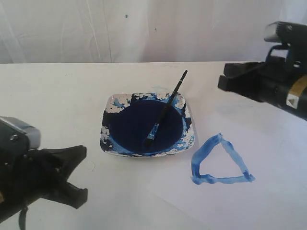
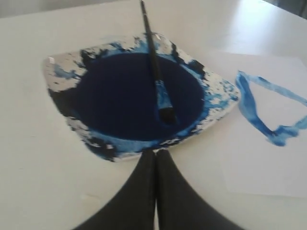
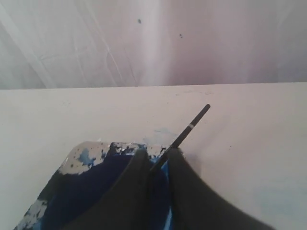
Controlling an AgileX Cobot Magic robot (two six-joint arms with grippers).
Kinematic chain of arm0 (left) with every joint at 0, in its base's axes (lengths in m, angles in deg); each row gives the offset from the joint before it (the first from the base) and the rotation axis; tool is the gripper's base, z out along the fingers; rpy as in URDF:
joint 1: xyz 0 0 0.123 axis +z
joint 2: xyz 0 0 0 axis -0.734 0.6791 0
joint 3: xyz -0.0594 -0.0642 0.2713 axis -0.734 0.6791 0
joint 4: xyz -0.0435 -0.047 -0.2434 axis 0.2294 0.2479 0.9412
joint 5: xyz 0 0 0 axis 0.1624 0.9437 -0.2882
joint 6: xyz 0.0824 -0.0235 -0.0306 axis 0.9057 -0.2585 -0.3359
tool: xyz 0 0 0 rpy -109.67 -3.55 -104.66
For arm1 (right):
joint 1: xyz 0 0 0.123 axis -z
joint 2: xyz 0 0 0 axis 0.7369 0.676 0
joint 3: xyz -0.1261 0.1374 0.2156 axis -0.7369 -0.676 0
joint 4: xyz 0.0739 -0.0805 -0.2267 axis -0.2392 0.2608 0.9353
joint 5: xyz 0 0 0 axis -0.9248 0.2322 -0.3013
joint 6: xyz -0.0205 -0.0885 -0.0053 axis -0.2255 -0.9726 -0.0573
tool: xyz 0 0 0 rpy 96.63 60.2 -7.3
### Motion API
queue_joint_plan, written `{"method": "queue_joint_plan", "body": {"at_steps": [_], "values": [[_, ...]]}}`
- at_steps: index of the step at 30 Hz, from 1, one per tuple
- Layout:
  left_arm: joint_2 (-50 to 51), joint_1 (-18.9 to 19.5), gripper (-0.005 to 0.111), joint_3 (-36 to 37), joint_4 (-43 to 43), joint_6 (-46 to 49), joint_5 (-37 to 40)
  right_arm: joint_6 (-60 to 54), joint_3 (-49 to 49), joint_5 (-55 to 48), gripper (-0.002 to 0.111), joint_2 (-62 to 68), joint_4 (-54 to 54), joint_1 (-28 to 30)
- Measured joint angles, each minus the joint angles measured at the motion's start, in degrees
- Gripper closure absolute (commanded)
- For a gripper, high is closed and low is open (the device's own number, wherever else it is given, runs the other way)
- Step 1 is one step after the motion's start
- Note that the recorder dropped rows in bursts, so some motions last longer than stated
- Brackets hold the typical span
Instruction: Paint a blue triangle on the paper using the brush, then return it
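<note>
- Brush (image 1: 165,109) lies in the dish (image 1: 190,116) at centre frame, its handle on the far rim; blue triangle (image 1: 218,163) is at lower right on the paper (image 1: 268,201).
- Right gripper (image 1: 225,79) looks closed and empty; left gripper (image 2: 155,154) is closed.
- Risk, we judge: a nudged rim slides the brush into the paint.

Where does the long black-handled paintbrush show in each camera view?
Exterior view: black-handled paintbrush leans in the square paint dish, tip in the paint.
Left wrist view: paintbrush crosses the dish's far rim.
Right wrist view: handle end pokes past the pincer.
Shared landmark: the dish.
</note>
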Motion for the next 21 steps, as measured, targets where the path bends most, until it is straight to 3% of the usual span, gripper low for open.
{"method": "queue_joint_plan", "body": {"at_steps": [2, 9, 15, 21], "values": [[-2.4, 0.0, 0.107, 2.7, 3.1, 2.4, -3.2, -1.8, -5.1, 1.4, 0.108, -5.6, 0.0, 0.0], [-9.8, 0.0, 0.107, 8.7, 6.6, 5.9, -7.9, -8.7, -19.3, 3.1, 0.108, -28.2, -4.0, 0.0], [-12.0, 0.0, 0.107, 8.8, 6.6, 6.2, -8.0, -12.8, -23.0, -6.0, 0.108, -46.9, -6.6, 0.0], [-12.3, 0.0, 0.107, 8.8, 6.6, 6.3, -8.0, -13.3, -23.2, -12.8, 0.108, -57.8, -6.7, 0.1]]}}
